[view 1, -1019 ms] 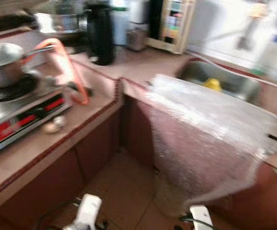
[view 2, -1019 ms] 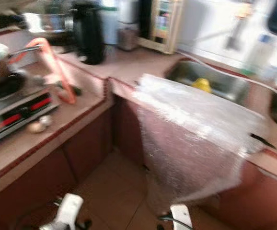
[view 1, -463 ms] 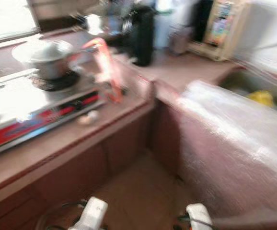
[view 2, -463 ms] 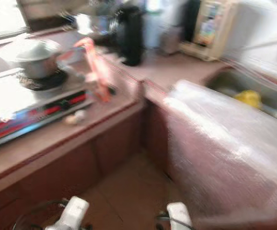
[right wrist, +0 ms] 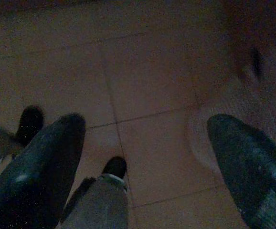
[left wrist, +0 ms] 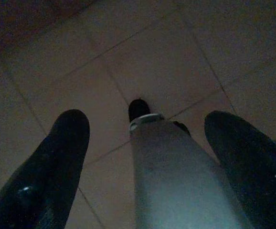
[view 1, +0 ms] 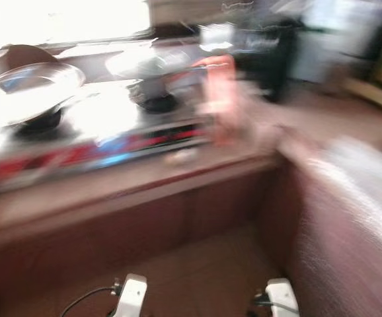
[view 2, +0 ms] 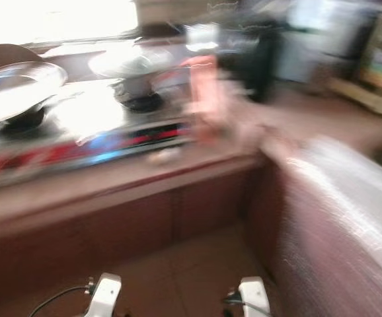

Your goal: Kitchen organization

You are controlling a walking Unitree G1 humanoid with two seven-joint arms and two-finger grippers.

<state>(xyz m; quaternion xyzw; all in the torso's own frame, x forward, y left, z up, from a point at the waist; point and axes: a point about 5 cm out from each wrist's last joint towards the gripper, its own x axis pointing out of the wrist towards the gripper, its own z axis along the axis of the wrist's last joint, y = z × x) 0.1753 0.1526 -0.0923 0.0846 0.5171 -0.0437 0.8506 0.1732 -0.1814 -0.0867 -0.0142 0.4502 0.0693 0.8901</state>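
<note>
A reddish-brown counter carries a gas stove at 10 o'clock, blurred. A small pale object lies before it. Clear plastic sheeting drapes the counter at 3 o'clock.

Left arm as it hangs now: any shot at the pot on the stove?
Probably not yet. The left gripper hangs open over the floor tiles, well below the counter. The pot sits up on the stove, set back from the counter's edge; the arm must lift first.
</note>
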